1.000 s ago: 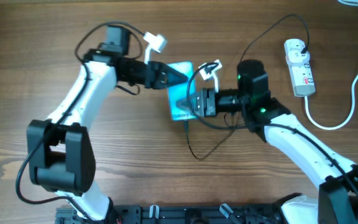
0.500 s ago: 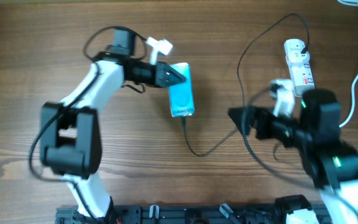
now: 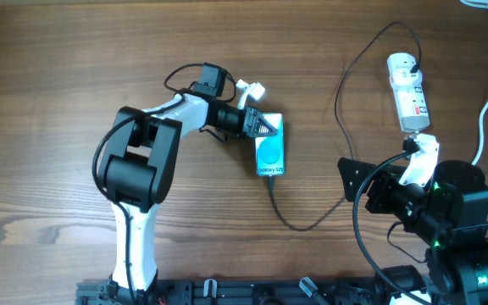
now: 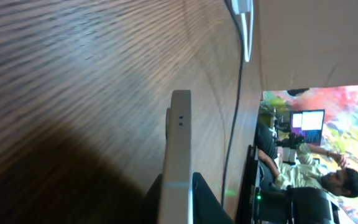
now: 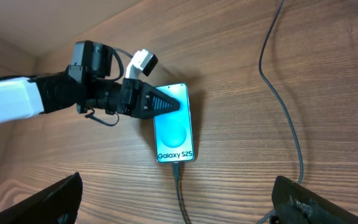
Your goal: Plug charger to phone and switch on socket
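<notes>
The table (image 3: 58, 85) is brown wood with a fine grain running across it, matte and flat, and its whole left side is bare boards with free room. My left arm folds back on itself there, white shells with black joints. My left gripper (image 3: 265, 127) is clamped on the top end of the phone (image 3: 271, 157), with one dark wedge-shaped finger (image 5: 161, 103) over the upper screen and the other on the back. From my left wrist I see only the phone's thin pale metal edge with two tiny holes, pinched between the pads. I cannot tell whether its lower end rests on the wood.

The phone is a slim rectangle with rounded corners. Its screen is bright cyan with a lighter oval and black "Galaxy S25" lettering near the bottom edge. It sits a little right of the table's middle, long side pointing toward me.

The charger (image 3: 299, 225) is a thin black cable. Its tip meets the phone's bottom edge, then it loops down, right and up to the socket (image 3: 407, 93).

My right gripper (image 5: 176, 183) hangs spread wide with nothing between its fingers, well apart from the phone, with bare wood between them.

The socket is a white strip with red marks at the far right, and a thick white cord (image 3: 482, 127) curls beside it.
</notes>
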Controlling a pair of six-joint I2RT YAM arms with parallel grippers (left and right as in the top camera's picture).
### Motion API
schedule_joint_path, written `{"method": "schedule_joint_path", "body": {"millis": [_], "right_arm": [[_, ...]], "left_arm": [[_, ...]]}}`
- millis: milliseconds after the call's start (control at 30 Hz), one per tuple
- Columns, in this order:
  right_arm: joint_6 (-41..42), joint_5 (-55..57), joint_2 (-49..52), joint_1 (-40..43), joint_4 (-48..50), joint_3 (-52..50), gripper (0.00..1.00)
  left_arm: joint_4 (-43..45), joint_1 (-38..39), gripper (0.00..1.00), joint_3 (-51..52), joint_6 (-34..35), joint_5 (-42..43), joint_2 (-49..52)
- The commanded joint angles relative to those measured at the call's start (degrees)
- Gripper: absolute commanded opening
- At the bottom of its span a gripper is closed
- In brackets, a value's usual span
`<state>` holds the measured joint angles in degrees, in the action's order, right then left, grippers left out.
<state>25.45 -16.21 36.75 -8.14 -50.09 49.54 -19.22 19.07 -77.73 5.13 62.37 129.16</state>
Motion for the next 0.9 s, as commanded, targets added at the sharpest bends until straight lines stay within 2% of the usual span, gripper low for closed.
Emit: {"method": "schedule_joint_path", "body": {"millis": [0,100,133,233,400,667,867], "right_arm": [[0.1,1.5,-0.1,0.1,0.6,0.4,0.98],[0.2,1.5,-0.1,0.1,1.4,0.4,0.98],[0.0,1.6,-0.1,0.1,1.4,0.4,0.99],[0.3,1.7,-0.1,0.1,1.2,0.4,0.99],[7.8,10.2,-0.1,0.1,0.2,0.4,0.99],[8.2,10.9,-0.1,0.1,-0.3,0.4,0.99],[8.9,10.9,-0.1,0.1,-0.7,0.4,0.99]], "left_arm": [[0.7,-0.1,0.18,-0.2,-1.2,-3.4,2.1],[0.8,-0.1,0.23,-0.2,0.6,-5.6,2.1],[0.9,-0.2,0.32,-0.3,1.6,-6.5,2.1],[0.3,-0.5,0.36,-1.2,1.8,-6.5,2.0],[-1.3,-0.8,0.39,-3.1,2.0,-6.5,2.0],[-5.3,-1.0,0.51,-3.2,3.3,-8.3,2.0],[-5.0,-1.7,0.56,-3.2,3.3,-8.5,2.0]]}}
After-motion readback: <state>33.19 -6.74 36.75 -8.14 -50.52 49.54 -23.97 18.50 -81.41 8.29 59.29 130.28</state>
